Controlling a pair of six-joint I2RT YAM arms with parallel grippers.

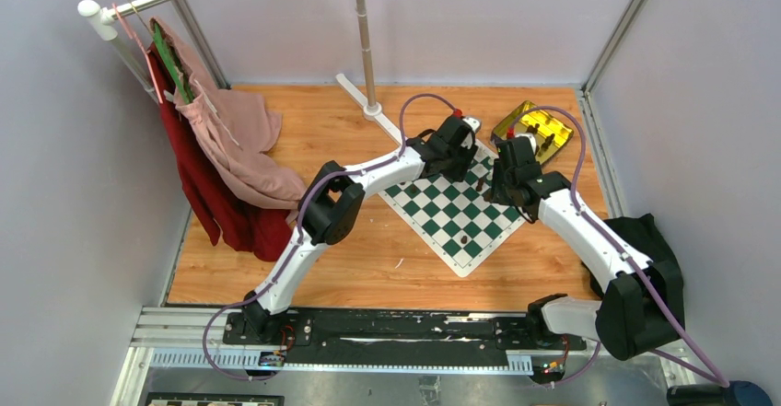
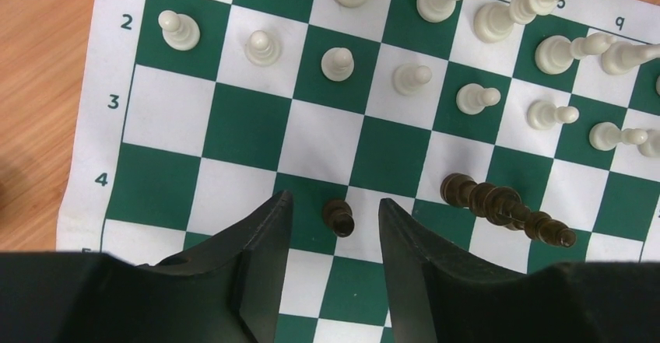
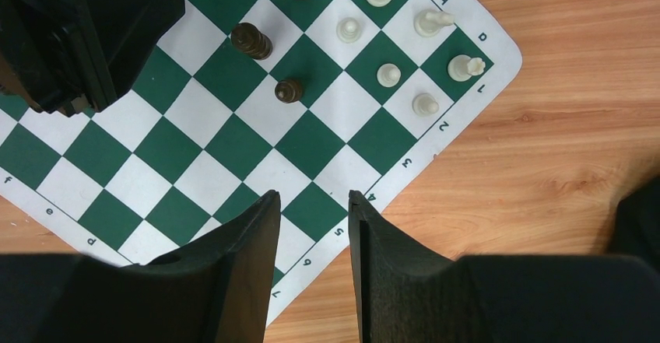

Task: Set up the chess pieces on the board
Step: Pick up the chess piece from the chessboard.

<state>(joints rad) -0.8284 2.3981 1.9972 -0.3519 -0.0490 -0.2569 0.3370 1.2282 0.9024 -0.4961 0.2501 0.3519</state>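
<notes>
The green and white board [image 1: 442, 217] lies on the wooden table. In the left wrist view, two rows of cream chess pieces [image 2: 337, 63] stand along its far side. A small dark brown pawn [image 2: 338, 218] stands upright between the fingers of my left gripper [image 2: 335, 200]. That gripper is open, with a gap on each side of the pawn. A tall dark brown piece [image 2: 506, 207] stands a square or two to the pawn's right. My right gripper [image 3: 313, 195] hangs open and empty over the board's edge [image 3: 233, 145], well short of the pawn [image 3: 289, 90] and the tall piece [image 3: 251, 41].
A shiny gold tin [image 1: 534, 130] sits just beyond the board at the back right. A rack pole foot [image 1: 372, 110] stands behind the board, clothes [image 1: 230, 148] hang at the left, and a black bag [image 1: 645, 231] lies at the right. The left arm's wrist [image 3: 70, 32] looms over the board.
</notes>
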